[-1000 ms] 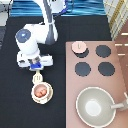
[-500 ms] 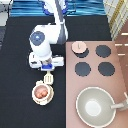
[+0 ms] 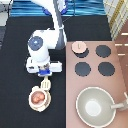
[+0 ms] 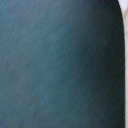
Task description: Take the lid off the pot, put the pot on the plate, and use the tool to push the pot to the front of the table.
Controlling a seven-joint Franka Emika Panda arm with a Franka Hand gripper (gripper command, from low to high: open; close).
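The gripper (image 3: 45,75) is hanging over the black table (image 3: 15,60), toward the exterior view's left, with its white body sitting above it toward the view's top. Its fingers are pointing toward the view's bottom, and the tool (image 3: 46,85), a small cream spatula, is held between their tips. The fingers are clamped on the tool.

The pot (image 3: 39,98) is resting on the plate (image 3: 31,103), whose cream rim is showing around it, directly toward the view's bottom from the tool. The pot is standing uncovered, its reddish-brown inside showing. The tool's flat head is lying very near the pot's rim, though contact cannot be confirmed.

The lid (image 3: 78,47), a pale-pink disc with a small knob, is sitting on the brown stove panel (image 3: 118,65), on the burner nearest the view's top and left. A large grey sink (image 3: 94,106) with a tap is occupying the panel's part toward the view's bottom right.

The wrist view is showing mostly dark table surface (image 4: 55,65).
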